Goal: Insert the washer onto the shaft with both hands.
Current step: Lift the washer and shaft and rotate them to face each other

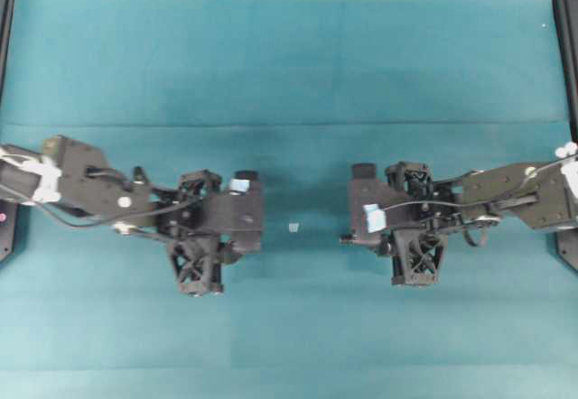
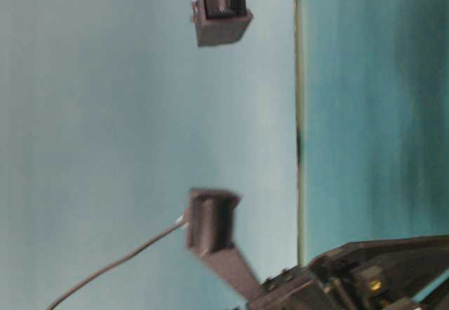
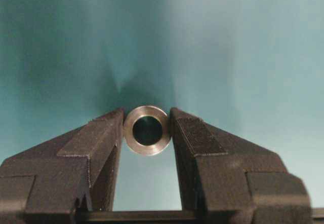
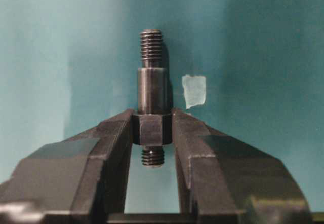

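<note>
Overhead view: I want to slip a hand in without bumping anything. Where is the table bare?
The whole far half is bare, and the near strip too. The gap between left gripper and right gripper holds only a tape bit. The grippers crowd mid-table on both sides.

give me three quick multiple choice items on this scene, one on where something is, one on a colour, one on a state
1. Where on the shaft do the right gripper's fingers clamp?
A. on the thick collar
B. on the top threaded tip
C. nowhere, it lies on the table

2. What colour is the table cover?
A. red
B. teal
C. white

3. What is the state of the left gripper?
A. wide open and empty
B. shut on the washer
C. shut on a tape bit

Answers: 1 A, the right wrist view shows both fingers against the collar with thread sticking out above and below. 2 B, every view shows a teal surface. 3 B, the left wrist view shows the ring pinched between both fingers.
</note>
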